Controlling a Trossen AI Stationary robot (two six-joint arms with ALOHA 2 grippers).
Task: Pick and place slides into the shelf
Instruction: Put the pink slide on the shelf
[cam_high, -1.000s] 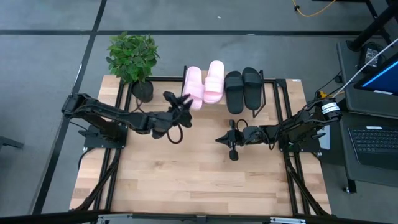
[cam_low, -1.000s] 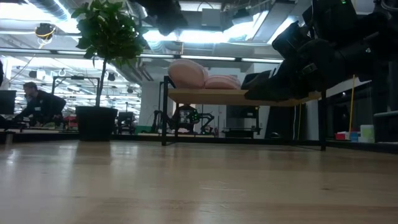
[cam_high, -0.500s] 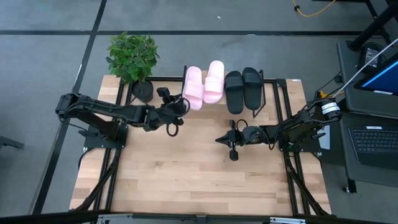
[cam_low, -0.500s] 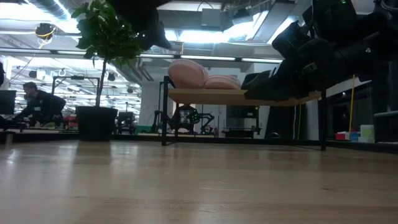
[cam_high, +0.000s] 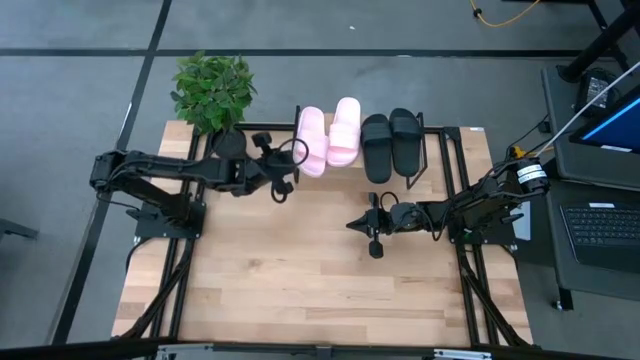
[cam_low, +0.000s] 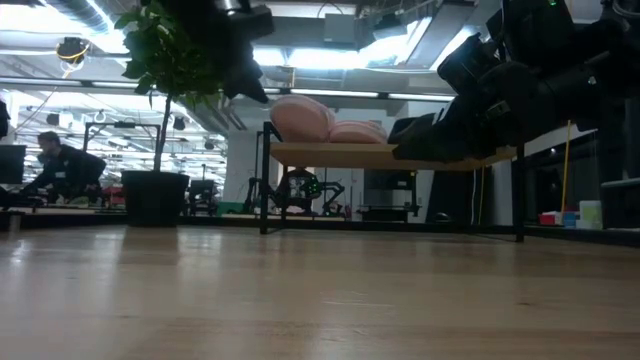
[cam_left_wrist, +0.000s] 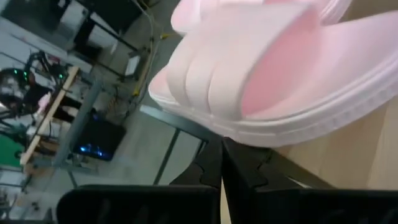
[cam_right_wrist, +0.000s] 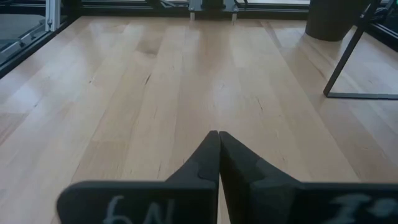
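All 4 slides — 2 light pink foam slide sandals (cam_high: 327, 137) and 2 black ones (cam_high: 390, 145) — lie on the low wood-plank shelf (cam_low: 390, 155), long axes pointing away from the arms. The left gripper (cam_high: 284, 165), fingers pressed together, is just beside the nearest pink one; the right gripper (cam_high: 371, 232), also closed and empty, waits mid-table.

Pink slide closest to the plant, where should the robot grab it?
Probably by its wide strap, coming from the table side where the left gripper hangs shut. That pink slide lies tilted on the shelf, so the raised strap is easiest to pinch.
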